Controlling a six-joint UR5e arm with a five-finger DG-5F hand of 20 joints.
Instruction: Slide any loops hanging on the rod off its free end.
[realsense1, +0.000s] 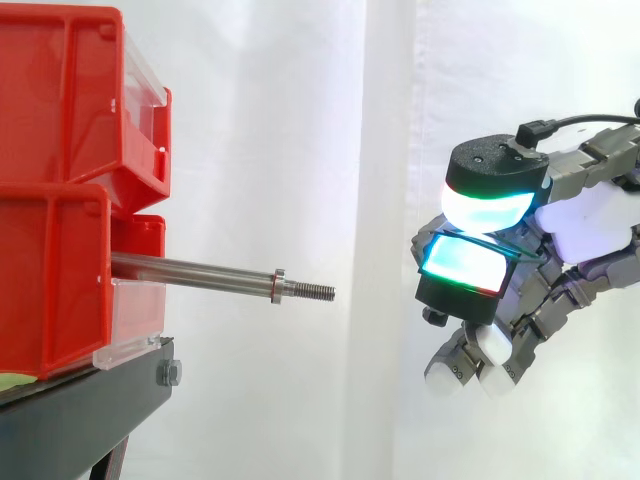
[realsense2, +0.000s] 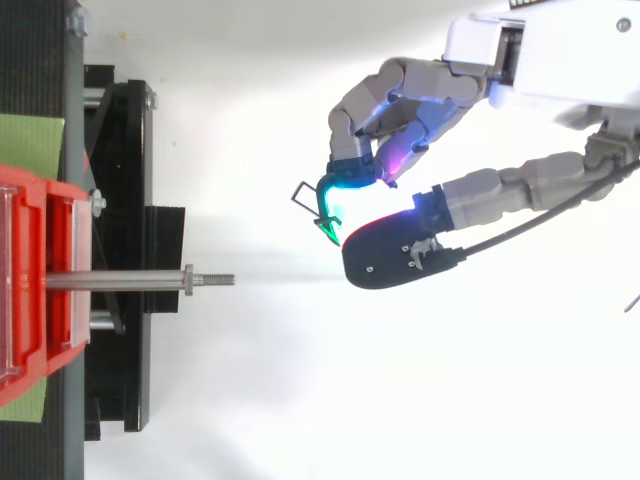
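A steel rod (realsense1: 190, 272) sticks out level from the open front of the lower red bin, its threaded free end pointing right. Nothing hangs on the rod (realsense2: 120, 280); only a small collar sits near its tip. My hand (realsense1: 585, 225) hovers to the right of the free end, well apart from it and about level with it. In the top view the hand (realsense2: 420, 95) has its fingers curled, and a glowing fingertip and the thumb pinch a thin green loop (realsense2: 322, 208). The loop sticks out toward the rod, off to one side of its line.
The bins stand on a black stand (realsense1: 90, 400) at the left. A white curtain hangs behind. Open air lies between the rod's tip and my hand. Green pads (realsense2: 30, 145) lie on the stand beside the bins.
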